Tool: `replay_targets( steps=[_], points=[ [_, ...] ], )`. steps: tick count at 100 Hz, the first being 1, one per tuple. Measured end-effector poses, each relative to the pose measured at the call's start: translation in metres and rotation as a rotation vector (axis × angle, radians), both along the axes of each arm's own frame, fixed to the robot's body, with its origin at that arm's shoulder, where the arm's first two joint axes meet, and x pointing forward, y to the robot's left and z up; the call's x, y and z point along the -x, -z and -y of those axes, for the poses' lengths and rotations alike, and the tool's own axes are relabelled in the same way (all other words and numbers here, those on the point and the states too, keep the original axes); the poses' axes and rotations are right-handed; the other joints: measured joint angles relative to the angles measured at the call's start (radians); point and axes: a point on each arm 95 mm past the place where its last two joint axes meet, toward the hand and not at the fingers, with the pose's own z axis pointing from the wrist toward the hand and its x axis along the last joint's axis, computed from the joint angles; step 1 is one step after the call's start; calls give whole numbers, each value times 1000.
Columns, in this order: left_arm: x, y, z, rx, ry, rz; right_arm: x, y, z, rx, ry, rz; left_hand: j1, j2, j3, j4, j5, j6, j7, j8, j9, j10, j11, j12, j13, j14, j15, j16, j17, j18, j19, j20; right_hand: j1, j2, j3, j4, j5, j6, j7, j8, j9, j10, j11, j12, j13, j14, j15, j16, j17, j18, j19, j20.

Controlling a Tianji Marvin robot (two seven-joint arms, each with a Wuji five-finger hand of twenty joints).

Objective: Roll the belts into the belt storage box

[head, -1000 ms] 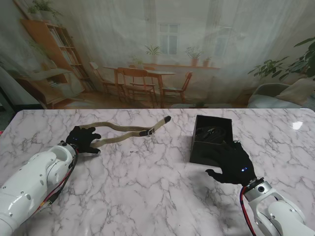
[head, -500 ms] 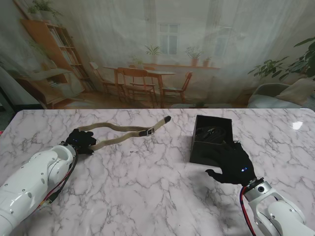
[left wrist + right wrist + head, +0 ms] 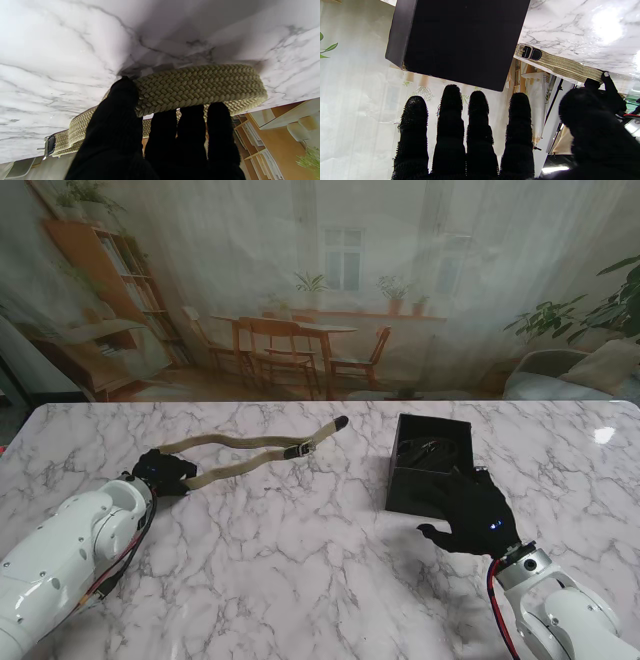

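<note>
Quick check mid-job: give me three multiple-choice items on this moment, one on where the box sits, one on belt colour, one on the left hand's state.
1. The box sits: A) right of the belt B) left of it C) on it.
2. The belt on the table is: A) red B) tan C) blue.
3. The left hand is: A) open B) shut on nothing C) shut on the belt.

Answers: 1 A, the stand view shows it to the belt's right. 2 B, tan weave in the wrist view. 3 C, fingers wrap the belt's bend.

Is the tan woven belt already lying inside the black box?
No, the tan belt lies stretched on the marble table, to the left of the black box, with its bend in the left hand.
</note>
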Motion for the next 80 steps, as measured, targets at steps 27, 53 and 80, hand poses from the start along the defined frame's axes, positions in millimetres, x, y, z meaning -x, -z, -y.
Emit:
replay_targets(
  steps=[27, 53, 80],
  points=[
    [33, -28, 14, 31, 148, 59, 1, -2, -4, -3, -38, -15, 0, -4, 0, 0, 0, 0, 0, -11, 36, -88, 49, 13, 11, -19, 33, 25, 20, -13, 12, 0, 0, 0, 0, 0, 0, 29, 0, 0, 11, 0, 4, 1, 0, 0, 0, 0, 0, 0, 0, 0],
    [62, -71, 35, 42, 333, 95, 2, -3, -23, -76, -128, -164, -1, -4, 1, 0, 0, 0, 0, -12, 36, -88, 61, 24, 13, -22, 33, 37, 31, -24, 12, -2, -2, 42, -65, 0, -55, 236, -107, -28, -81, 72, -35, -48, -53, 31, -30, -13, -26, 1, -38, -5],
    [91, -91, 53, 78, 481, 138, -6, -7, -47, -136, -218, -271, -2, -4, 1, 0, 0, 0, 1, -12, 36, -88, 61, 36, 13, -23, 34, 47, 39, -25, 13, -14, -30, 97, -185, 0, -249, 406, -279, -78, -236, 188, -59, -143, -129, 75, -75, -59, -79, 3, -73, -26]
  ],
)
